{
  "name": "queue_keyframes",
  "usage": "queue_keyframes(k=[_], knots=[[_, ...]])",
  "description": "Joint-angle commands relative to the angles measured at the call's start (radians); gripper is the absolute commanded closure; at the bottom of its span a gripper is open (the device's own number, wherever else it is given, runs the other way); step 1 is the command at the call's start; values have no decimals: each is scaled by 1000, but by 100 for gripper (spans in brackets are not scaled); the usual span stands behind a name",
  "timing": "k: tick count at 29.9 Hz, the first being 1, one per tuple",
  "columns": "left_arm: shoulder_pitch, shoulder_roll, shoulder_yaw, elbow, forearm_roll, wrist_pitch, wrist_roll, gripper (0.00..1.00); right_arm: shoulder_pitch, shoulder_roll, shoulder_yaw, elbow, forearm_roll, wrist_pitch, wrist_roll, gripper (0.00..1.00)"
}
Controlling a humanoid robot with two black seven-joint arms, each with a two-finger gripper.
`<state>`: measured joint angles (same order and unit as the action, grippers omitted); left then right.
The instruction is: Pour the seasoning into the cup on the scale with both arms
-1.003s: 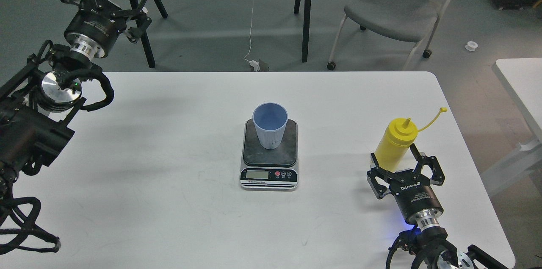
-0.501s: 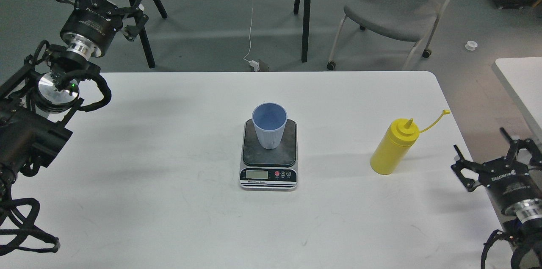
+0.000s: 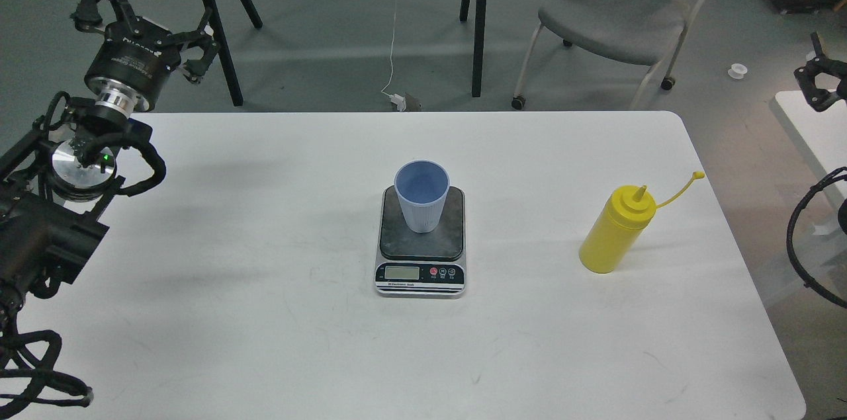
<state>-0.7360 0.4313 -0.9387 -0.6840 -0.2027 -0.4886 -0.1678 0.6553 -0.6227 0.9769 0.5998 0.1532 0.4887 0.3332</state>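
Cup [image 3: 422,204]: light blue, upright on the rear part of the scale [image 3: 421,243], mid-table; scale's screen and buttons face the near edge. Bottle [image 3: 617,229]: yellow, upright on the white table [image 3: 265,314], well right of the scale, nozzle bare, cap strap trailing right. Left gripper [image 3: 142,26]: raised beyond the table's far-left corner, fingers spread wide, holding nothing. Right gripper [image 3: 820,79]: only partly visible at the right edge, off the table; whether spread or closed cannot be told.
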Motion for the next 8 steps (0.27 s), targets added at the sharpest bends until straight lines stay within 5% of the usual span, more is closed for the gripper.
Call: queue_keyframes(k=[1, 8], knots=[[6, 0, -6, 1, -1, 0, -1, 1, 131, 53, -58, -149, -3, 0, 1, 1], [6, -6, -8, -2, -1, 0, -3, 1, 162, 90, -126, -181, -3, 0, 0, 1]])
